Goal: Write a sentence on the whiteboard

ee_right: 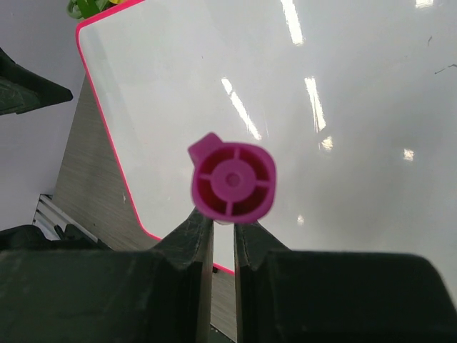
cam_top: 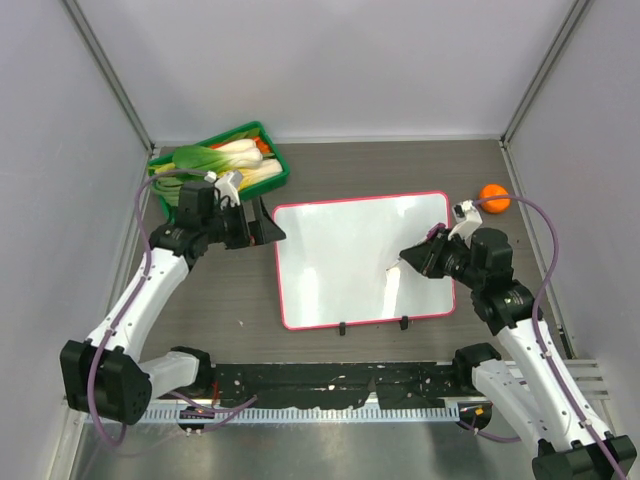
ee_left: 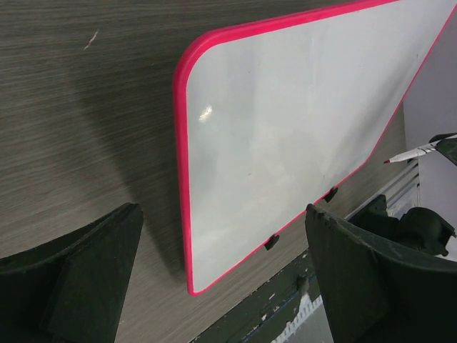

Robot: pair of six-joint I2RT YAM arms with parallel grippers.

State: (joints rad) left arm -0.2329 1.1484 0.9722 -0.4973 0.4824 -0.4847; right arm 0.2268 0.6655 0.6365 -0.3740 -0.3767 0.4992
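The whiteboard lies flat in the middle of the table, glossy white with a pink-red frame and two small black feet on its near edge. No sentence shows on it; only a few small dark pen strokes show in the right wrist view. My right gripper hovers over the board's right part, shut on a marker whose tip points left and down at the board. The right wrist view shows the marker's magenta butt end clamped between the fingers of this gripper. My left gripper stands open just off the board's far-left corner, holding nothing; the whiteboard lies beyond it.
A green tray with leafy greens and a carrot sits at the back left, close behind the left arm. An orange ball lies at the far right near the wall. A black rail runs along the near edge. Grey walls enclose both sides.
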